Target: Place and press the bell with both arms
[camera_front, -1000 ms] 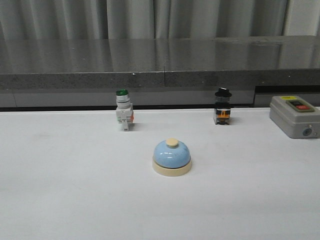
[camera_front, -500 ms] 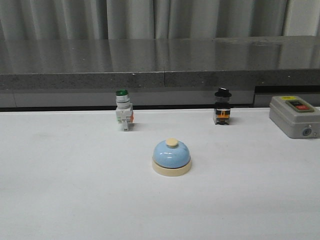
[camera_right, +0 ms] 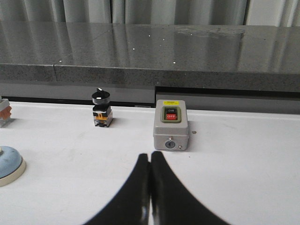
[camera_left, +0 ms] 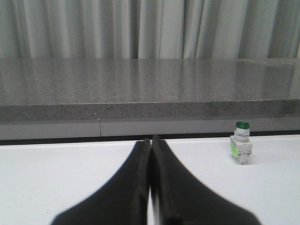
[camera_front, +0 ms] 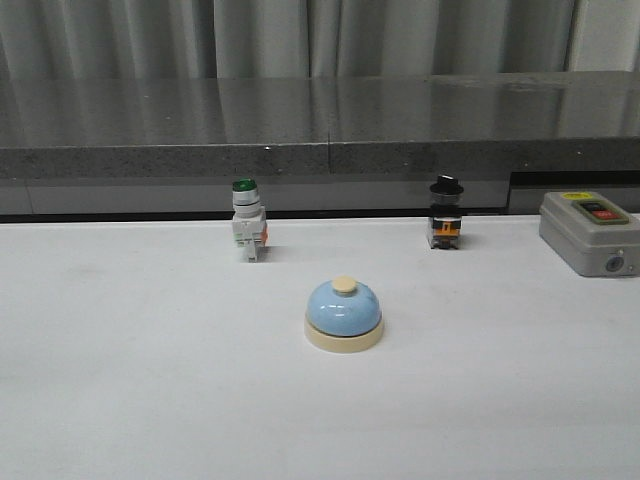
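Note:
The light-blue bell (camera_front: pixel 343 315) with cream base and cream button stands upright on the white table (camera_front: pixel 150 380), near its middle. Its edge also shows in the right wrist view (camera_right: pixel 9 165). Neither arm appears in the front view. My left gripper (camera_left: pixel 150 139) is shut and empty, well above the table, well apart from the bell. My right gripper (camera_right: pixel 150 154) is shut and empty, with the bell off to its side and the grey box just beyond its tips.
A green-capped white push-button switch (camera_front: pixel 247 231) (camera_left: pixel 242 148) stands at the back left. A black-knobbed switch (camera_front: pixel 445 213) (camera_right: pixel 101 108) stands at the back right. A grey box with red button (camera_front: pixel 590 232) (camera_right: pixel 170 131) sits at the far right. A dark stone ledge (camera_front: pixel 320 140) runs behind.

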